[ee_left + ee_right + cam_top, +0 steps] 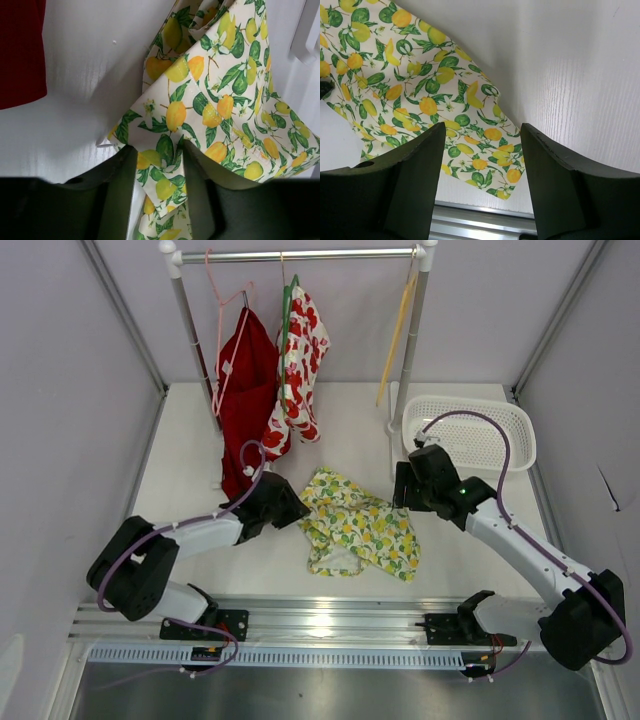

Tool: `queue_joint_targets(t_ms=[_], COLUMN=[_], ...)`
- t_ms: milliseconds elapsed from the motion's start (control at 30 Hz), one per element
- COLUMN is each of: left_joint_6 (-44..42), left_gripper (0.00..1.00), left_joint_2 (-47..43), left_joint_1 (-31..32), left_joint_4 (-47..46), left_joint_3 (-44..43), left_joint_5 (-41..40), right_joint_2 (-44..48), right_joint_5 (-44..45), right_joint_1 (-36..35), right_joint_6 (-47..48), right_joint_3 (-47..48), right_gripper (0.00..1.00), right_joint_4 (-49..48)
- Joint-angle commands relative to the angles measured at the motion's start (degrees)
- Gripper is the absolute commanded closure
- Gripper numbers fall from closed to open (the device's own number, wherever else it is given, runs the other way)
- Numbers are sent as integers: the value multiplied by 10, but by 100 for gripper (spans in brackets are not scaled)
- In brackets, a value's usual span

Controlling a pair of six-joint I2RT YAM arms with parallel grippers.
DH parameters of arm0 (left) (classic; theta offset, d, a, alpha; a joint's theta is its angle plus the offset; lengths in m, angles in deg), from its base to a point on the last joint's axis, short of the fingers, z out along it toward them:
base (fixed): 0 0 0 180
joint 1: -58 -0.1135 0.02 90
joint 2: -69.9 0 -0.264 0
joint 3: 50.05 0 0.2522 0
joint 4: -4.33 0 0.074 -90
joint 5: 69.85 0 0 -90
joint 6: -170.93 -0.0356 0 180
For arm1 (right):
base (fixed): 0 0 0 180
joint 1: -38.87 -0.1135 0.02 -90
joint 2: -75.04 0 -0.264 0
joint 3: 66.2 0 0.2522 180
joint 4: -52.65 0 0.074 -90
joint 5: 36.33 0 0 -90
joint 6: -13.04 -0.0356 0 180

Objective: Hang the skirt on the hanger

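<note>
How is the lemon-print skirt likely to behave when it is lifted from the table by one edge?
The skirt is probably floppy: it lies crumpled in folds on the table. It seems thin and light: a fold stands up at the left gripper. Held by one edge, the rest would likely hang.

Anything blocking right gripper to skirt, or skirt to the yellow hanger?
Nothing visible between the right gripper and the skirt: its open fingers frame bare cloth. Toward the hanger, the right arm itself sits near the line, and the rack post stands close beside the hanger.
</note>
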Motion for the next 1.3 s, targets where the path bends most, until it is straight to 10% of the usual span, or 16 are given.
queue_joint_targets(t_ms=[0, 133, 733, 1100, 1267], left_joint_6=[4, -52, -409, -423, -291], left_gripper=[61, 100, 100, 100, 100], left_joint_2=[-5, 13, -24, -134, -256], left_joint_1=[6, 5, 71, 81, 83], left_joint_4=[9, 46, 377, 452, 444], left_joint_3=[-35, -91, -584, -557, -297], left_joint_5=[-28, -15, 155, 243, 179], right_joint_2=[0, -6, -27, -40, -61], right_joint_5=[-12, -33, -285, -365, -356], right_joint_1=[4, 17, 182, 182, 154], right_joint_6=[13, 17, 15, -7, 11], right_joint_3=[-1, 1, 47, 23, 24], right_gripper=[33, 37, 41, 30, 28], right_joint_4=[-25, -31, -99, -166, -166])
